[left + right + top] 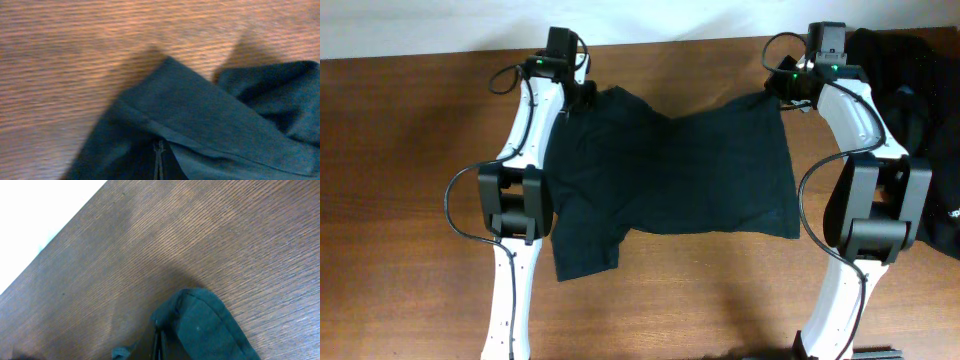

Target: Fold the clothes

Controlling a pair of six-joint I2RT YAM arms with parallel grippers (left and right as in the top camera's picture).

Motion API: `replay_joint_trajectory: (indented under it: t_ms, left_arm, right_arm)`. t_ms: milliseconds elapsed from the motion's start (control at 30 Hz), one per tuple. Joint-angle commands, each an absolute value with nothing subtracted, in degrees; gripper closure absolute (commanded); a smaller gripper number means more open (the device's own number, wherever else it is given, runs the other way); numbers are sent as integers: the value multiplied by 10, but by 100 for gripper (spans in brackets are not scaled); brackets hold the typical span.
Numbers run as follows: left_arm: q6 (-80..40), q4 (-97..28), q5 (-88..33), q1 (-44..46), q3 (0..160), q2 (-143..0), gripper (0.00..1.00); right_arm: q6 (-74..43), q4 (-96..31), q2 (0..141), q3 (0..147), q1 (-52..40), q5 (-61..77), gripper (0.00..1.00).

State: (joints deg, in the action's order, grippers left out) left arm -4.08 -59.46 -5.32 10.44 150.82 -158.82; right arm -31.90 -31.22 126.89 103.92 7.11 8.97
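A black T-shirt [670,170] is lying spread across the middle of a brown wooden table [410,200], and both arms are reaching over it to its far edge. The left gripper [582,97] is pinching the far left corner of the T-shirt with its jaws closed tight on the cloth. The right gripper [783,88] is doing the same at the far right corner. Between the two grips the far edge is dipping toward the middle of the cloth, and one part of the T-shirt is jutting toward the near side of the table, just beside the left arm [515,200].

In the left wrist view the fabric is bunching into a folded hem where the fingers are meeting at the bottom of the frame, with a shadow falling on the wood behind it. In the right wrist view a rounded, stitched corner of cloth is sticking out past the closed fingers, and the bare table is stretching away to a white strip [40,210] beyond its edge.

A pile of clothes [905,70], also black, is sitting at the far right of the table, partly behind the right arm [875,200]. A small white mark [954,213] is showing on it at the frame's edge, too small to read. The T-shirt is showing plain black cloth on the side facing up.
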Motion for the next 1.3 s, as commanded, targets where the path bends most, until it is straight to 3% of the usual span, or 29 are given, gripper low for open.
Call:
replay_joint_trajectory:
  t_ms: [0,233,367,567,833,1267]
  left_arm:
    - [-38,-591,-46,76,1508,-1614,100]
    - [-38,-601,-95,66,1517,-1610,100]
    - [-63,-647,-4,67,1579,-1600,100]
    - [-63,-682,-8,41,1624,-1600,100]
    - [-63,-673,-154,30,1623,-1600,100]
    - [-31,-648,-150,79,1617,-1607,100]
  right_arm:
    - [-320,-311,1279,1034,68,73,96]
    - [-320,-311,1280,1034,67,72,96]
    - [-320,-312,1280,1034,68,72,96]
    - [-320,-312,1280,1034,68,72,96]
    - [-323,-299,1282,1034,68,68,96]
    - [-350,-260,1320,1034,67,68,96]
